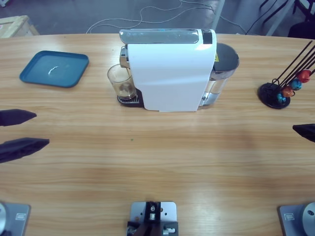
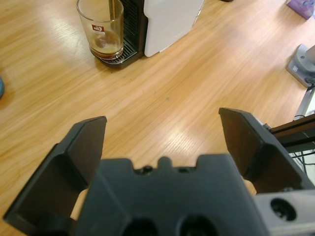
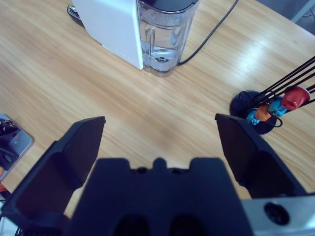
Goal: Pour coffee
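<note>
A small clear glass [image 1: 121,82] stands on the drip grate of a white coffee machine [image 1: 172,69], under its spout. Dark coffee [image 2: 106,48] fills the bottom of the glass [image 2: 101,29], and a thin brown stream falls into it. My left gripper [image 2: 162,123] is open and holds nothing. It hovers over bare table well short of the glass, and in the high view it sits at the left edge [image 1: 42,129]. My right gripper [image 3: 160,123] is open too, aimed at the table between the machine's water tank [image 3: 165,34] and the capsule stand. Only one jaw tip of the right gripper [image 1: 305,132] shows at the high view's right edge.
A blue tray [image 1: 54,69] lies at the back left. A black wire stand [image 1: 278,93] with blue, orange and red capsules sits at the back right. A black cable [image 3: 211,34] runs from behind the machine.
</note>
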Controlling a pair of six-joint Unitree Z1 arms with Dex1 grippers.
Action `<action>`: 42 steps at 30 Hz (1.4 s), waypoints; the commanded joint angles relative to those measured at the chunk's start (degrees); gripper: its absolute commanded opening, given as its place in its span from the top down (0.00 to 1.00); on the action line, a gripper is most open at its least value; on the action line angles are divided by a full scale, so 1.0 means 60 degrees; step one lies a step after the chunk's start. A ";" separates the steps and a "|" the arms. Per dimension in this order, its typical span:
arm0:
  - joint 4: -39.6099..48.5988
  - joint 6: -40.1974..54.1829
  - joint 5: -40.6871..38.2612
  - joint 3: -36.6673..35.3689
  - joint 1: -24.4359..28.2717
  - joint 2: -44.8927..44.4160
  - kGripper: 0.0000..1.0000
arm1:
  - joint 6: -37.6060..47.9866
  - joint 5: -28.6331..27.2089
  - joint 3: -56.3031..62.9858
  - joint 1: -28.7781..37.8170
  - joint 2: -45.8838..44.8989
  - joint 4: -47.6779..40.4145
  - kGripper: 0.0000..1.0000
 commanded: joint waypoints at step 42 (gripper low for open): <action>-0.0157 -0.0060 -0.0165 0.0555 -0.0064 -0.0365 0.00 | -0.0212 0.0206 0.0222 -0.0127 -0.0040 -0.0113 0.00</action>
